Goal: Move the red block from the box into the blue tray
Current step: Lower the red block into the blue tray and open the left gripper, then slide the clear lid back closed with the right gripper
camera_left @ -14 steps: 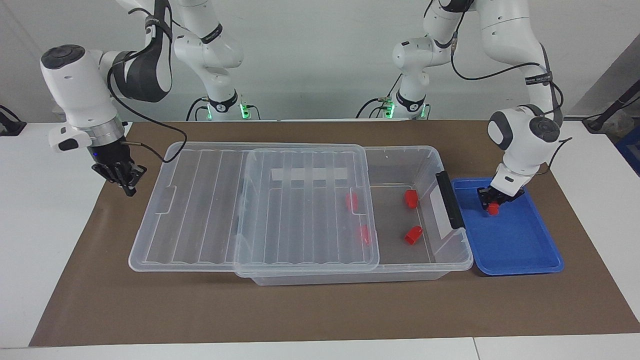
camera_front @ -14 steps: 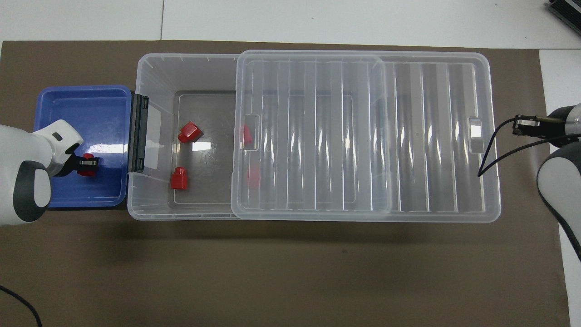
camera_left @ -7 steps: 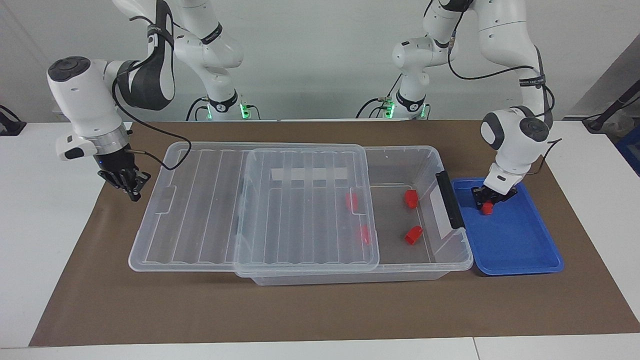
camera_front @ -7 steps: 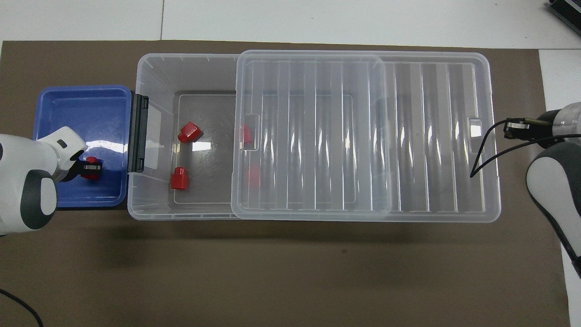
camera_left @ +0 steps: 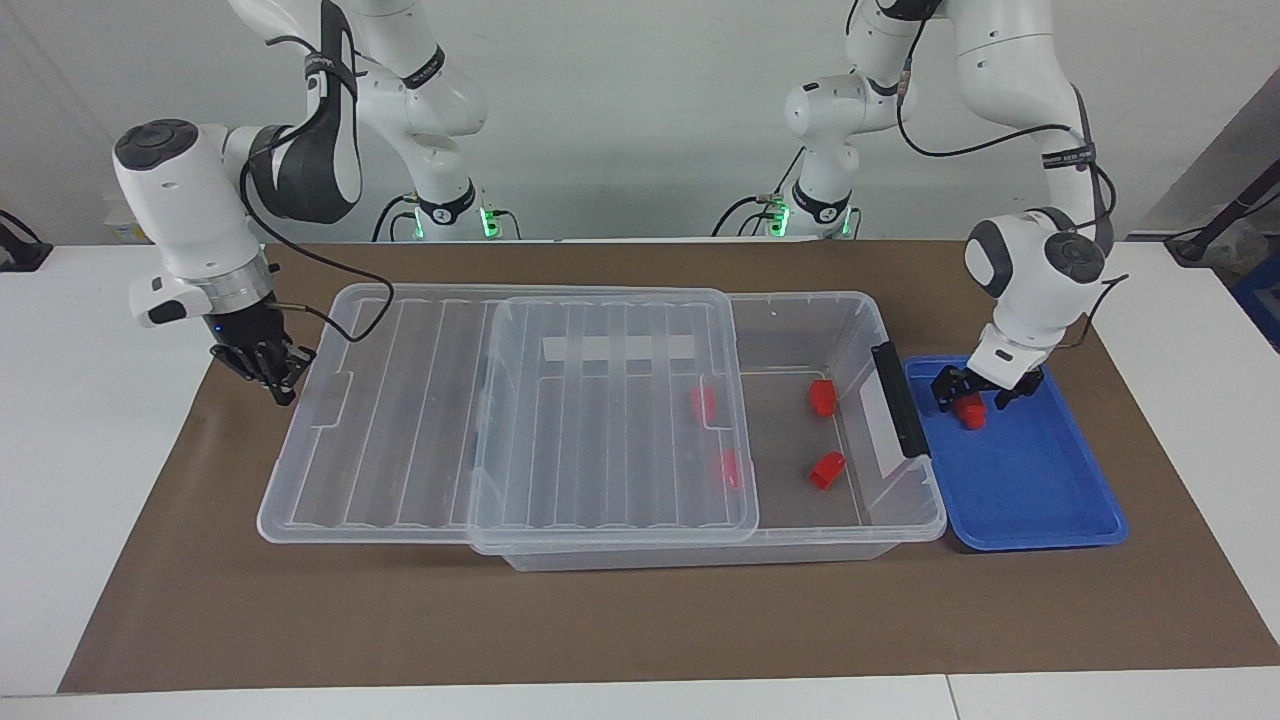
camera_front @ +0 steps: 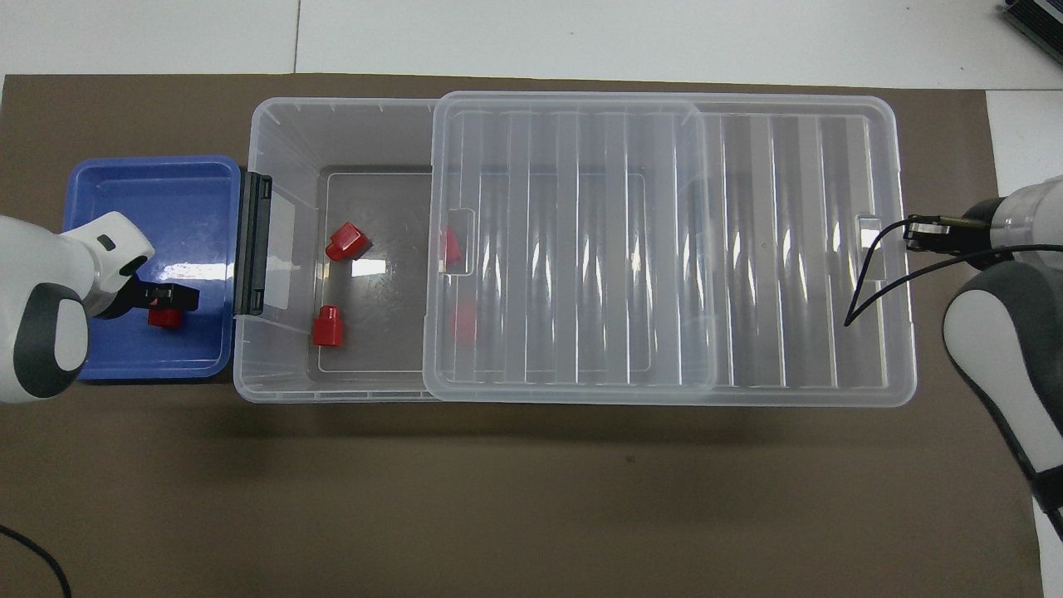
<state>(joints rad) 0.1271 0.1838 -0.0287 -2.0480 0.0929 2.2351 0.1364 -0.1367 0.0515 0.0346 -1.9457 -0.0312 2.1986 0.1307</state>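
White walls back a brown mat that carries the work, and the box (camera_left: 800, 440) serves as the reference for all positions.

Going across the facing view from its first edge: the right gripper (camera_left: 268, 375) hangs at the overhanging end of the lid (camera_left: 500, 420), at the right arm's end of the box. Its fingers are together, and this arm waits. The lid is slid toward that end, leaving the box open at the left arm's end. Two loose blocks (camera_left: 822, 397) lie in the open part and two more show through the lid. The blue tray (camera_left: 1030, 500) sits against the box's black handle (camera_left: 897, 412).

The red block (camera_left: 972, 411) rests on the tray floor in the half nearer the robots. The left gripper (camera_left: 975, 392) is directly over it, fingers spread wide, one to each side, with nothing gripped. The release appears complete; the coming move is judged to be a straight rise.

The facing view shows the finger spread. The overhead view (camera_front: 170, 297) hides one finger but shows the block (camera_front: 164, 316) lying just off the gripper line, toward the robots.
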